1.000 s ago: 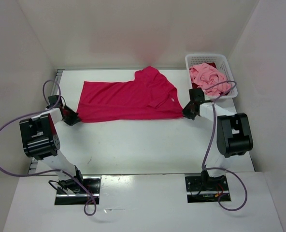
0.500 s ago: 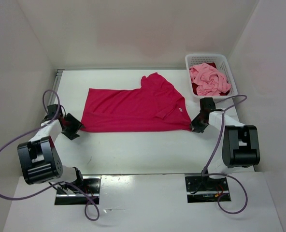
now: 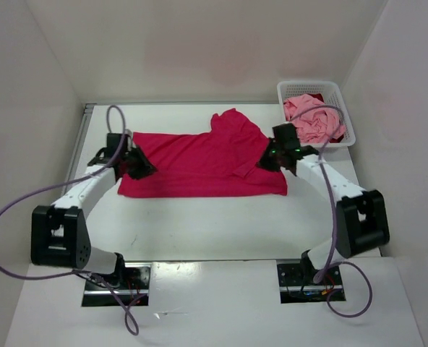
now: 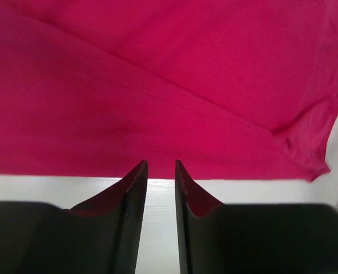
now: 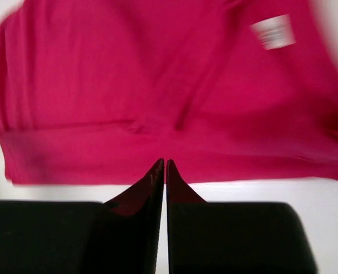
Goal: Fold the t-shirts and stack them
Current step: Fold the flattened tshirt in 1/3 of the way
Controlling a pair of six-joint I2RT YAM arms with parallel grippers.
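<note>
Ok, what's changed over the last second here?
Both grippers let go of the magenta shirt at its near corners, drew back, then swung in over it. The left gripper is now at its left end, slightly open, and the right gripper is at its right end, shut; neither holds cloth. The shirt slid slightly nearer and rightward. The basket and the pink shirt inside it stayed put.

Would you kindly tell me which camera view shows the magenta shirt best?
The top view: the whole magenta shirt lies partly folded on the table. The left wrist view shows only a stretch along its edge; the right wrist view, blurred, shows another stretch with a white label.
</note>
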